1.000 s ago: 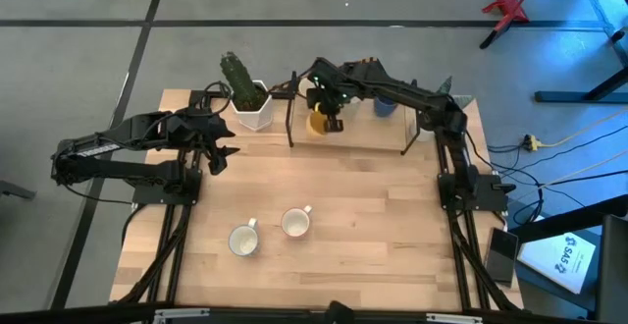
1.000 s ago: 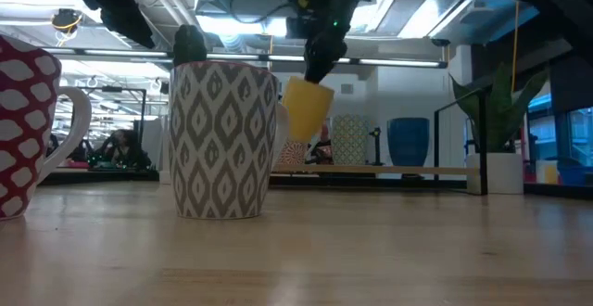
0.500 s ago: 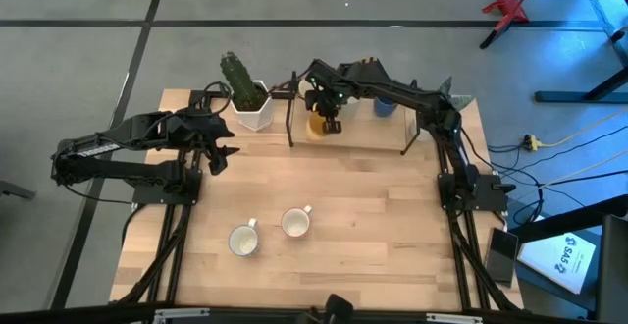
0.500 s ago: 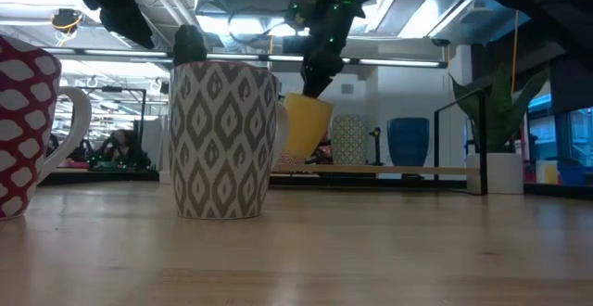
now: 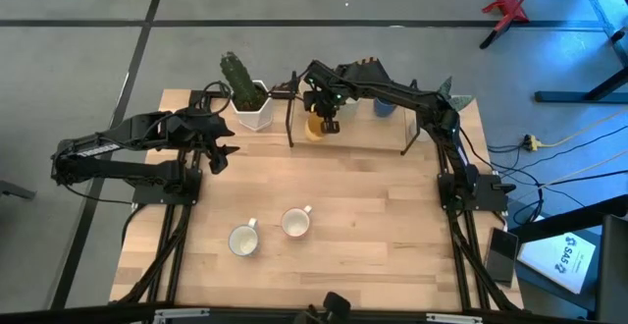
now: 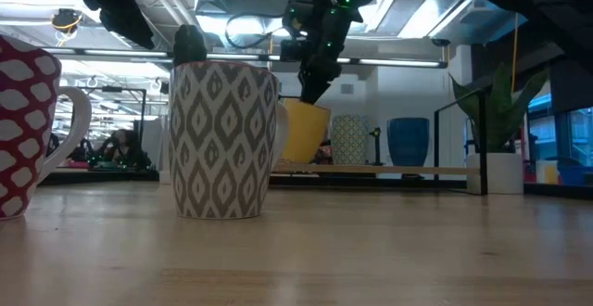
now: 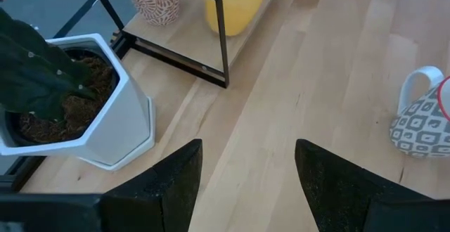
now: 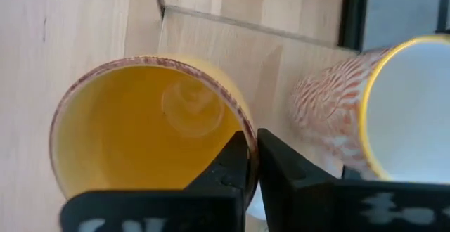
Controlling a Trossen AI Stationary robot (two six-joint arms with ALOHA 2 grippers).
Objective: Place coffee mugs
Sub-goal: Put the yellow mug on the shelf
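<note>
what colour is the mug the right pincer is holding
Yellow-orange mug, with a darker speckled rim; the right wrist view shows it best.

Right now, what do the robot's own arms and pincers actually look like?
Both arms are black, slim and jointed, with black cables running along them. The right arm's wrist carries small green lights. The left gripper ends in two broad, flat, matte black fingers; the right gripper has the same dark, blunt, wedge-shaped fingers, and pale lettering shows on its body.
</note>
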